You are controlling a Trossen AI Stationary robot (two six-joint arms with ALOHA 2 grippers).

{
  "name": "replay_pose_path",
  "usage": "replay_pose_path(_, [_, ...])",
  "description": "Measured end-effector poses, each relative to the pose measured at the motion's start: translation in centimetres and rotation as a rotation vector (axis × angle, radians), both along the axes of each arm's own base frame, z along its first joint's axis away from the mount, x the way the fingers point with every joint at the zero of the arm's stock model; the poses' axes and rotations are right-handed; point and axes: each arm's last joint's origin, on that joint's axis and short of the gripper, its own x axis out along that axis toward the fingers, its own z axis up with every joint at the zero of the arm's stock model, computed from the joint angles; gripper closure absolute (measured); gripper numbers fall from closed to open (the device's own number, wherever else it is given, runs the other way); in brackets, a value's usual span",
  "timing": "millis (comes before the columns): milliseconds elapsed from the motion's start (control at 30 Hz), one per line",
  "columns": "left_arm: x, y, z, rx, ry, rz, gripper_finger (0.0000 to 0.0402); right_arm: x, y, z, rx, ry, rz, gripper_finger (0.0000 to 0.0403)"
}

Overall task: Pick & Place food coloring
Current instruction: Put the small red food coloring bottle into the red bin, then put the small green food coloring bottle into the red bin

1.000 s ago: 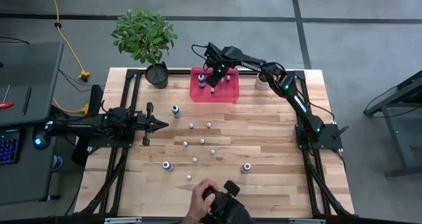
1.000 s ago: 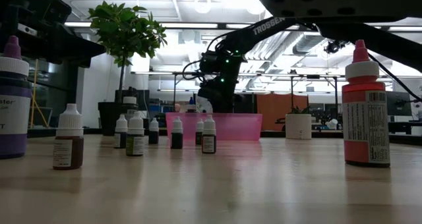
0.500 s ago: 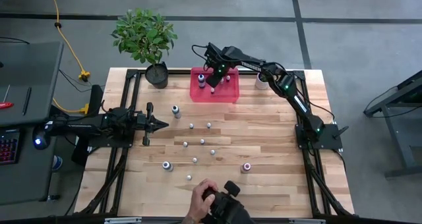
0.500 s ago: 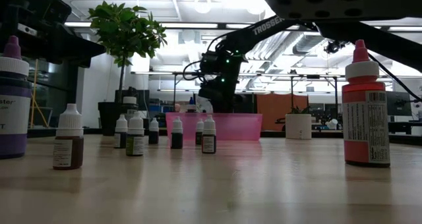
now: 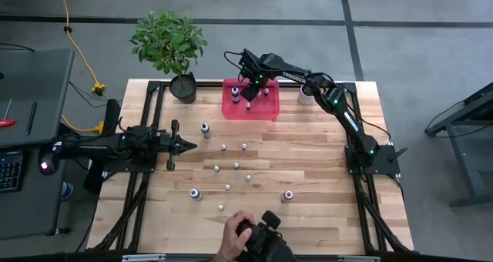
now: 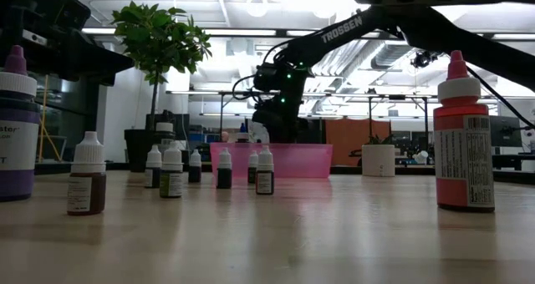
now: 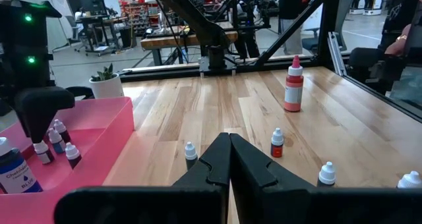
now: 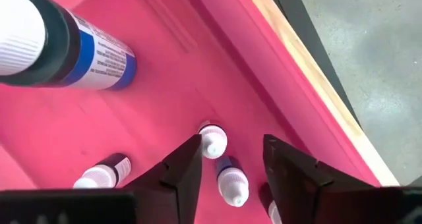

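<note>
Since the earlier frame, the right gripper [image 8: 227, 168] has been spread apart above the pink bin [image 5: 250, 109]. One small food coloring bottle [image 8: 213, 140] is seen between the parted fingers [image 8: 181, 174], seemingly untouched. The left gripper [image 7: 229, 159] is held shut over the table [image 5: 308, 162].

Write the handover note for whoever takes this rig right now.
Right gripper: open, over the pink bin, holding nothing; a small bottle stands just below its fingers.
Left gripper: shut, empty, waiting at the table's left side.
Done: a blue bottle and several small ones are in the bin.
Left: about nine bottles on the table, including the red one and the purple one.
</note>
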Motion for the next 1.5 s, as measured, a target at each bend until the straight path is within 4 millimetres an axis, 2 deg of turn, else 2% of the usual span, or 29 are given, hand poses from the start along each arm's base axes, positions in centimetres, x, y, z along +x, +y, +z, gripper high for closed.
replay_pose_path(200, [0.0,0.0,0.0,0.000,0.000,0.000,0.0401,0.4,0.5,0.0,0.000,-0.001,0.012,0.0221])
replay_pose_path(367, [0.0,0.0,0.0,0.000,0.000,0.000,0.0401,0.5,1.0,1.9,-0.046,-0.040,0.036,0.0199])
replay_pose_path(533, [0.0,0.0,0.0,0.000,0.000,0.000,0.0401,-0.3,1.5,5.5,-0.112,-0.079,0.025,0.0188])
replay_pose_path(633, [0.0,0.0,0.0,0.000,0.000,0.000,0.0401,-0.9,2.5,8.4,-0.151,-0.121,0.068,0.0187])
replay_pose_path(900, [0.0,0.0,0.0,0.000,0.000,0.000,0.0401,-2.5,7.4,17.2,-0.277,-0.311,0.335,0.0186])
replay_pose_path(1067, [0.0,0.0,0.0,0.000,0.000,0.000,0.0401,-3.1,11.0,20.5,-0.314,-0.398,0.520,0.0187])
replay_pose_path(1200, [0.0,0.0,0.0,0.000,0.000,0.000,0.0401,-3.0,14.1,21.4,-0.285,-0.418,0.668,0.0186])
replay_pose_path(1300, [0.0,0.0,0.0,0.000,0.000,0.000,0.0401,-3.1,15.8,20.9,-0.217,-0.353,0.726,0.0186])
replay_pose_path(1500, [0.0,0.0,0.0,0.000,0.000,0.000,0.0401,-3.8,17.5,19.9,-0.129,-0.226,0.764,0.0187])
